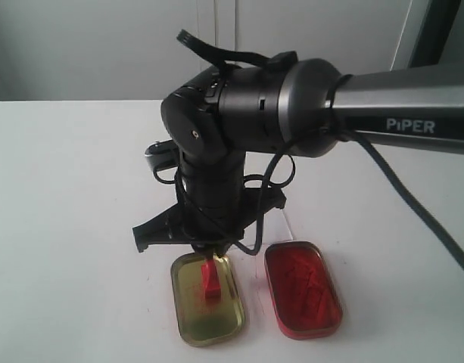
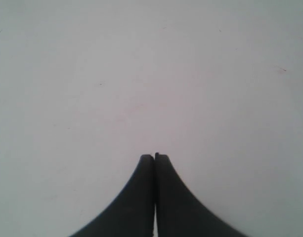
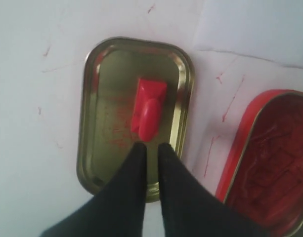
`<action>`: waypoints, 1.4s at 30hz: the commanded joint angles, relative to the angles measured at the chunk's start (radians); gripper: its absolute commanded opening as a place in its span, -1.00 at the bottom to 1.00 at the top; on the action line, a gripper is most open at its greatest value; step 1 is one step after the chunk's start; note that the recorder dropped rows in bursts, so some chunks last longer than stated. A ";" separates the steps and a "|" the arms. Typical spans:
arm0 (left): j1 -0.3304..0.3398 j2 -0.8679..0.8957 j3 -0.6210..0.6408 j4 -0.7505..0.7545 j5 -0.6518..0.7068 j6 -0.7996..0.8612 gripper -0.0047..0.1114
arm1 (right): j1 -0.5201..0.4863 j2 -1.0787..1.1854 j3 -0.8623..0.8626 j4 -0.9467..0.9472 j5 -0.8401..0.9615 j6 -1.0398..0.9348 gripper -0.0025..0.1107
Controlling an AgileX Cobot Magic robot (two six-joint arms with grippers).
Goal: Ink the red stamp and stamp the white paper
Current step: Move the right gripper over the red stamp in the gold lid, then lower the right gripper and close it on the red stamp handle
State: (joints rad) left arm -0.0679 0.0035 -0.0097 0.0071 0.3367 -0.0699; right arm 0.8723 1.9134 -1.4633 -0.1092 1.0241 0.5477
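The red stamp [image 1: 210, 280] [image 3: 150, 106] stands on its block base inside a shallow gold tin [image 1: 188, 318] [image 3: 99, 163], handle up. My right gripper [image 3: 152, 146] hangs just over the handle's knob. Its fingers are a narrow gap apart with nothing between them, and the knob lies just beyond the tips. The red-filled ink tin [image 1: 301, 287] [image 3: 272, 163] lies beside the gold tin. A corner of what looks like the white paper [image 3: 255, 24] shows past the tins. My left gripper [image 2: 154, 157] is shut and empty over bare white table; the exterior view does not show it.
The right arm [image 1: 292, 106] reaches in from the right, with its cable [image 1: 413, 204] trailing over the table behind the ink tin. Thin red ink streaks [image 3: 233, 98] mark the surface between the tins. The white table [image 1: 57, 227] stretches away to the left.
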 commanded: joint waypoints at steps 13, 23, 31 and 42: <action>0.001 -0.003 0.010 0.001 0.014 -0.001 -0.92 | 0.003 0.065 -0.001 -0.022 -0.056 0.085 -0.31; 0.001 -0.003 0.010 0.001 0.014 -0.001 -0.92 | 0.003 0.125 -0.001 -0.019 -0.073 0.085 -0.31; 0.001 -0.003 0.010 0.001 0.014 -0.001 -0.92 | 0.003 0.148 -0.001 -0.019 -0.079 0.087 -0.51; 0.001 -0.003 0.010 0.001 0.014 -0.001 -0.92 | 0.003 0.119 -0.001 -0.019 -0.087 0.081 -0.96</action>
State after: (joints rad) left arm -0.0679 0.0035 -0.0097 0.0071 0.3367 -0.0699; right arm 0.8723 2.0616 -1.4633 -0.1249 0.9414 0.6281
